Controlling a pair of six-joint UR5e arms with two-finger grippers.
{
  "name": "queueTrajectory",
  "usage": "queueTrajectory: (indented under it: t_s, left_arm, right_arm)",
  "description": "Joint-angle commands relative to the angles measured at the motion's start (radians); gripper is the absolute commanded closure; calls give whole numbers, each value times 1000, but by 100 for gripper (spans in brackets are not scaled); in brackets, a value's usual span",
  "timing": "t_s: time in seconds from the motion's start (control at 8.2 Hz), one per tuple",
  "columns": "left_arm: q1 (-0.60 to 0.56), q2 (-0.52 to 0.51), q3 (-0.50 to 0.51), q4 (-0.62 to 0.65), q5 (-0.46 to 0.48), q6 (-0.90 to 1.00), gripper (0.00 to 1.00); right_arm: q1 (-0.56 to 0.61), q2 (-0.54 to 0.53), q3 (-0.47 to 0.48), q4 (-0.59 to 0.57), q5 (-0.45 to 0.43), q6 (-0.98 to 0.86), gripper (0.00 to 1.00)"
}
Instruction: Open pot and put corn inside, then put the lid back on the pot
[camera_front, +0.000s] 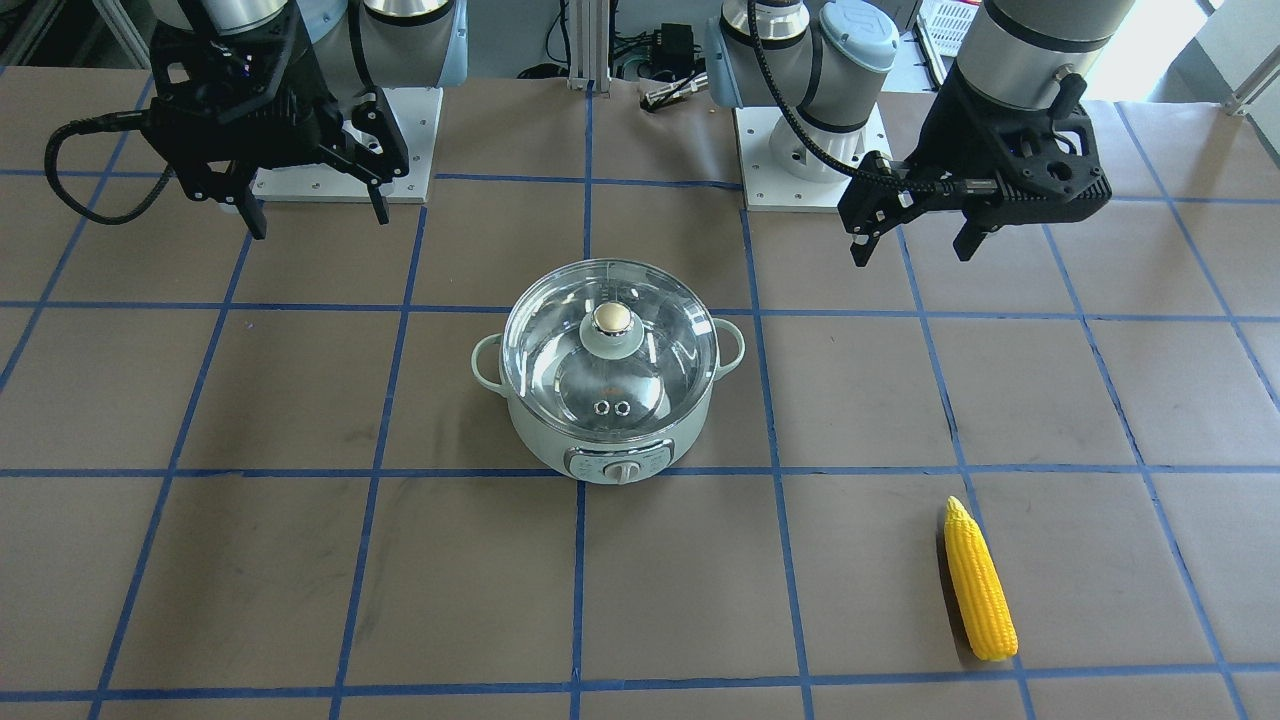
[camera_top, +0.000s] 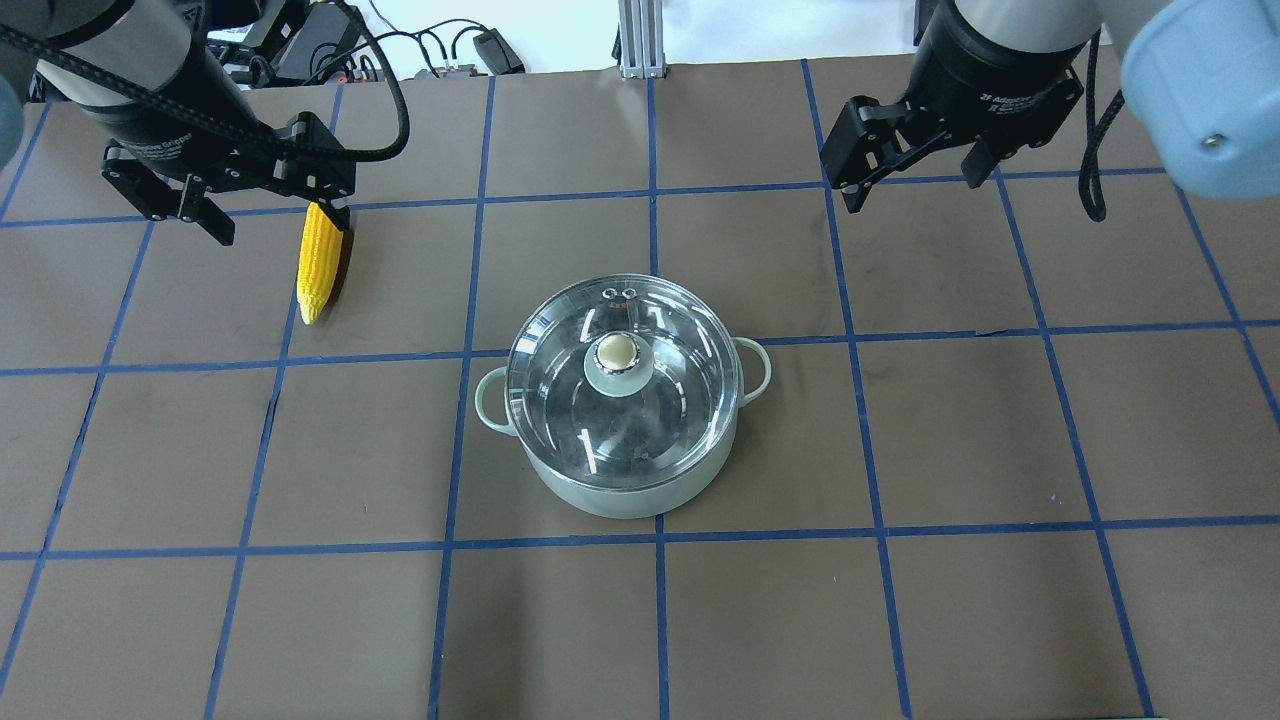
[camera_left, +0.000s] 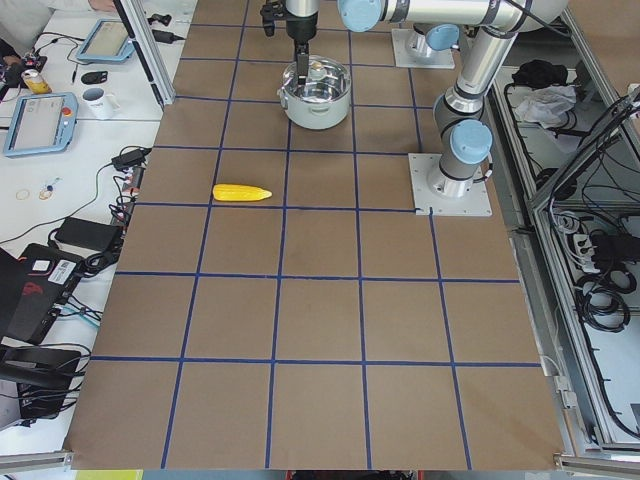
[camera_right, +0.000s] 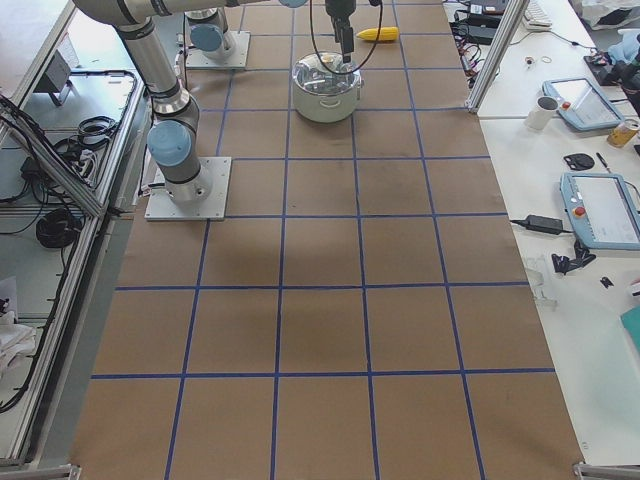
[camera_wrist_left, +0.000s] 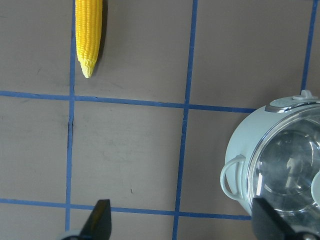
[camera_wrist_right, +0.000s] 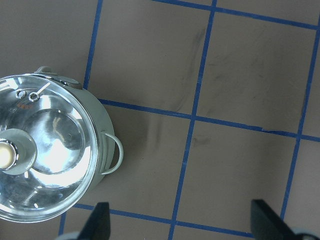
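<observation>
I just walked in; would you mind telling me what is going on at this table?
Nothing is being handled yet. The pot sits mid-table with its glass lid on. The corn lies on the table on the robot's left side, apart from the pot. The left tool and the right tool both hang open and empty above the table, the left one nearer the corn.

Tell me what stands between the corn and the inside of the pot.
The lid sits closed on the pot and blocks the opening; it must come off first. Nothing else visible lies between the corn and the pot, nor between the open left gripper and the corn.
</observation>
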Motion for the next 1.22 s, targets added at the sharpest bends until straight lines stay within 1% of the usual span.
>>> queueTrajectory:
  t_s: [0.0,0.24,0.37,0.49,0.61,0.73,0.85,0.98,1.1]
  left_arm:
    - [2,10,-4,0,13,30,0]
    - [21,-10,4,12,16,215,0]
    - [37,-27,5,23,15,229,0]
    - [88,-62,7,61,13,238,0]
    - [156,-97,5,113,12,278,0]
    - [205,-146,-4,185,10,325,0]
    - [231,-189,-1,208,2,337,0]
    - [238,-222,-5,225,1,328,0]
    - [238,-263,-7,294,1,320,0]
  right_arm:
    - [0,1,0,-1,-2,1,0]
    - [0,4,0,-1,3,14,0]
    - [2,6,-3,-3,0,15,0]
    - [3,9,-8,-3,-2,15,0]
    - [12,12,-6,-4,9,61,0]
    - [58,51,-12,-16,12,166,0]
    - [160,91,-14,-73,-2,229,0]
    - [236,137,-14,-120,-2,338,0]
    - [296,188,-9,-183,0,432,0]
